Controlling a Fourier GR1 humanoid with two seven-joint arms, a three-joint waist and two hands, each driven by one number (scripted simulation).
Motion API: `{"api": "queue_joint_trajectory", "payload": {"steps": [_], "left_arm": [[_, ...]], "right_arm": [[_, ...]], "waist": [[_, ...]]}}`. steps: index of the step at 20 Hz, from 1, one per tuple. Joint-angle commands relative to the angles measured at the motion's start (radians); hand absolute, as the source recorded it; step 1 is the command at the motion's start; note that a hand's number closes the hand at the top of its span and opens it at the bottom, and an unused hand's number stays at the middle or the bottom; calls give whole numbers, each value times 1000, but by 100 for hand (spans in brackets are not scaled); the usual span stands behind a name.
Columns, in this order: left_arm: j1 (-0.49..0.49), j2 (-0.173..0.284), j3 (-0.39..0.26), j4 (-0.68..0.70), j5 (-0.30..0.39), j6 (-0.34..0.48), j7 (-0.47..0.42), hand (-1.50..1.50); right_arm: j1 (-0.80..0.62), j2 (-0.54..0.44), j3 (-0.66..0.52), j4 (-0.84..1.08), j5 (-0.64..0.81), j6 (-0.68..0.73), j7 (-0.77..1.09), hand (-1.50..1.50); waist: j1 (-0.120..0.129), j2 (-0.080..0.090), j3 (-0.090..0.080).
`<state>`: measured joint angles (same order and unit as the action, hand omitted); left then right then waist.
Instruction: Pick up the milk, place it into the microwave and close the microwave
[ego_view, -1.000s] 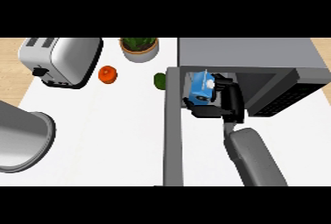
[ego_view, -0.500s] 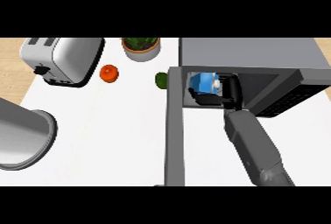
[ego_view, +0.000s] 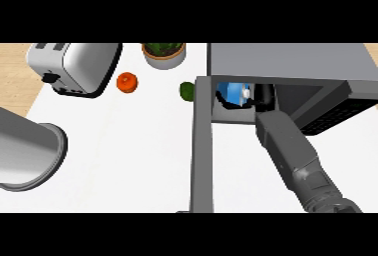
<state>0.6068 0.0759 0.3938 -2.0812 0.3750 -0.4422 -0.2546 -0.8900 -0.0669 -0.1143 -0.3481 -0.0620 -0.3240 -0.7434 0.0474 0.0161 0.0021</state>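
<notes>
While right hand (ego_view: 260, 97) grips milk (ego_view: 235, 93) inside microwave (ego_view: 295, 65), no label legible.

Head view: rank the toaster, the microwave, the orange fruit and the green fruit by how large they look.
1. microwave
2. toaster
3. orange fruit
4. green fruit, partly hidden by the open microwave door, so third and fourth are unsure.

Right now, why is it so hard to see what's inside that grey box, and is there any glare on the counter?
Head view: the microwave's top and the arm hide much of its cavity, and the black right hand shows as a dark shape beside the blue milk. The white counter is evenly lit with no glare; the metal pot shows a soft sheen.
</notes>
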Motion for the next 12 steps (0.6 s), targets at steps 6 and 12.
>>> {"api": "queue_joint_trajectory", "payload": {"steps": [6,12], "left_arm": [[-63,9,0,67,-5,-13,-3,-150],[-79,7,4,75,-28,-20,-28,-150]], "right_arm": [[-146,-14,74,148,156,-285,-13,150],[-177,-21,63,204,183,-442,-8,150]], "waist": [[23,10,-2],[43,20,-1]]}}
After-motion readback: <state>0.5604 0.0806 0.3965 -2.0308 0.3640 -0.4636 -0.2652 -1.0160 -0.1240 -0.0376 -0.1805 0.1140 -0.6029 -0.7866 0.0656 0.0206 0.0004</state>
